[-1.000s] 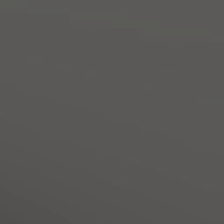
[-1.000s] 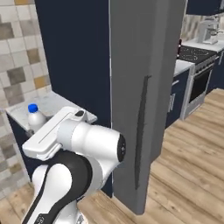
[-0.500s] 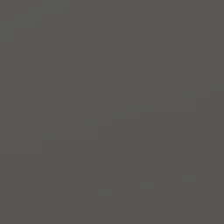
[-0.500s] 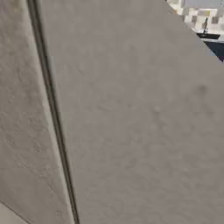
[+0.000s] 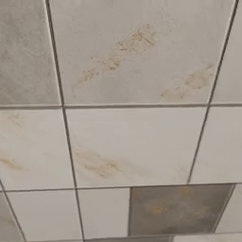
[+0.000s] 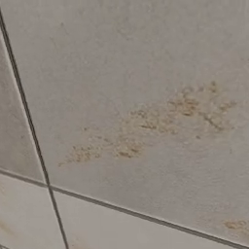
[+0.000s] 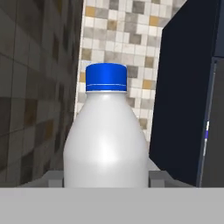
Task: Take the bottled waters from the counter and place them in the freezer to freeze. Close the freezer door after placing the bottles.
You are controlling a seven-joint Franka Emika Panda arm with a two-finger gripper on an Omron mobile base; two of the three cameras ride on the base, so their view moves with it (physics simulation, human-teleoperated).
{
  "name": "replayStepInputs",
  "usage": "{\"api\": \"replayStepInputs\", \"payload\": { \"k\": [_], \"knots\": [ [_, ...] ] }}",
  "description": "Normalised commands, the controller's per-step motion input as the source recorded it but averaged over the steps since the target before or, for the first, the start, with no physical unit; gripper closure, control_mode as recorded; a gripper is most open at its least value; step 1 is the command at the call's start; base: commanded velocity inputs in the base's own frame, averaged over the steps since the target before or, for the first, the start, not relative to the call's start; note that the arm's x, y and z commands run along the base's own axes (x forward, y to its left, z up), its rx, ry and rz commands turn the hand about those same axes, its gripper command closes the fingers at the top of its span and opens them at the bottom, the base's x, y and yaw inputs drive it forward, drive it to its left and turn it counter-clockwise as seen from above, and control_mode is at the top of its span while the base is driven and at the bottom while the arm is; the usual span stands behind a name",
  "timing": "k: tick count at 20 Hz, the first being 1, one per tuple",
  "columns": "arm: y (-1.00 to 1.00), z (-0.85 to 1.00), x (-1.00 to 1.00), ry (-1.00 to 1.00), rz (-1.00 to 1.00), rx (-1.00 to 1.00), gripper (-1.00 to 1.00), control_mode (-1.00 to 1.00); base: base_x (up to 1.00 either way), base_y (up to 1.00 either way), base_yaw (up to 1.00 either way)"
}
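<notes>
tiled wall (image 7: 118, 26), one whitish bottle (image 7: 106, 140), pincer-held

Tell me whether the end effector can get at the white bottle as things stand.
Probably yes: it looks already there. The white bottle stands upright between the fingertips of the end effector, with nothing between them; the grip itself is hidden.

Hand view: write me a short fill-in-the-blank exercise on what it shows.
1. The bottle has a ___ cap.
2. The bottle's body is plain ___, with no label showing.
3. The wall behind the bottle is covered in ___.
4. The gripper is ___ on the bottle.

Missing words: blue; white; tiles; shut
</notes>
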Motion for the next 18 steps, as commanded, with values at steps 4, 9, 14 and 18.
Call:
{"api": "replayStepInputs", "payload": {
  "k": [4, 9, 14, 18],
  "knots": [
    [0.0, 0.0, 0.0, 0.0, 0.0, 0.0, 1.0, 1.0, 0.33, -0.33, -0.11],
    [0.0, 0.0, 0.0, 0.0, 0.0, 0.0, 1.0, 1.0, 0.18, -0.3, 0.05],
    [0.0, 0.0, 0.0, 0.0, 0.0, 0.0, 1.0, 1.0, 0.7, -0.65, 0.27],
    [0.0, 0.0, 0.0, 0.0, 0.0, 0.0, 1.0, 1.0, 0.34, -0.79, 0.26]
  ]
}}
